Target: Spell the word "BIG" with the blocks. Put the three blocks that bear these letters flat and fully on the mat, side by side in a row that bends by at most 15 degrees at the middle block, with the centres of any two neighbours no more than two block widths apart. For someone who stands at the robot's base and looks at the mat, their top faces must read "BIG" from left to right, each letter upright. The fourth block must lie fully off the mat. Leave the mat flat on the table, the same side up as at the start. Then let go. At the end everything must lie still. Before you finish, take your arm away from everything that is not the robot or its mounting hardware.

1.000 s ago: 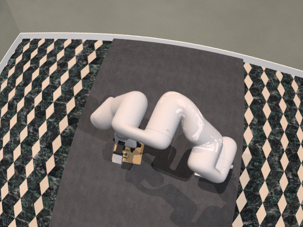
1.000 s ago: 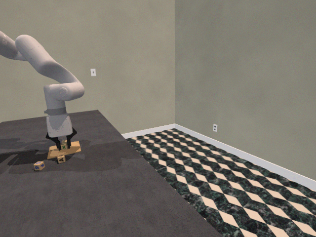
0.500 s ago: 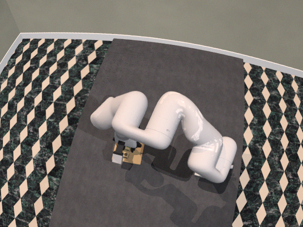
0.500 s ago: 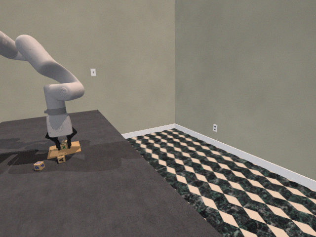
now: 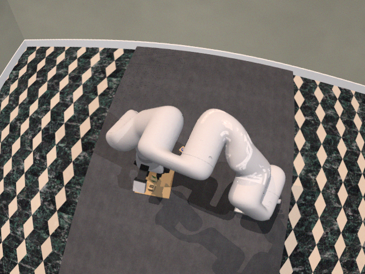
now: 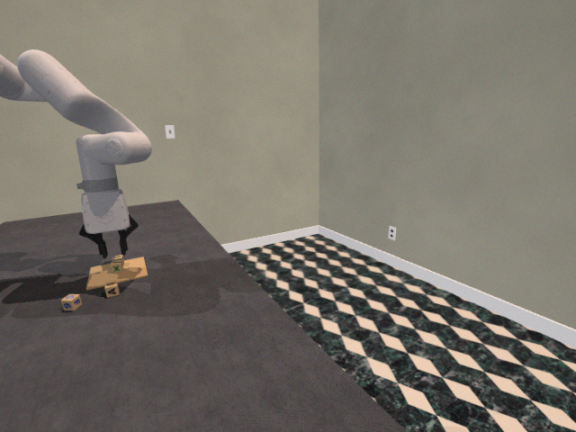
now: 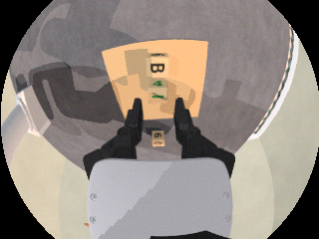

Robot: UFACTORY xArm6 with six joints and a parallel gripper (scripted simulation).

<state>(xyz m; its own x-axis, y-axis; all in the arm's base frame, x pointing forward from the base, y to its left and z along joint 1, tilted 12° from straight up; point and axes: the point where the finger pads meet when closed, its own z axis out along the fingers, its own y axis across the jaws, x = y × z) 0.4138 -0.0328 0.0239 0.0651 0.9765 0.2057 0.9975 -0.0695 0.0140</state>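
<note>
A tan mat (image 6: 117,273) lies on the dark table. Two blocks sit on it side by side: one with a black B on top (image 7: 159,67) and one with green marks (image 7: 158,88), whose letter I cannot read. They also show in the top view, the B block (image 5: 150,186) and the green one (image 5: 154,177). My gripper (image 6: 112,253) hangs just above the green-marked block (image 6: 116,265), open and empty, with a finger on each side (image 7: 158,106). A block showing an A (image 6: 112,290) stands on the table at the mat's near edge. A blue-lettered block (image 6: 71,301) lies off the mat.
My arm arches over the mat and hides much of it in the top view; the blue-lettered block (image 5: 182,149) peeks out behind the forearm. The table edge drops to the tiled floor on the right (image 6: 279,297).
</note>
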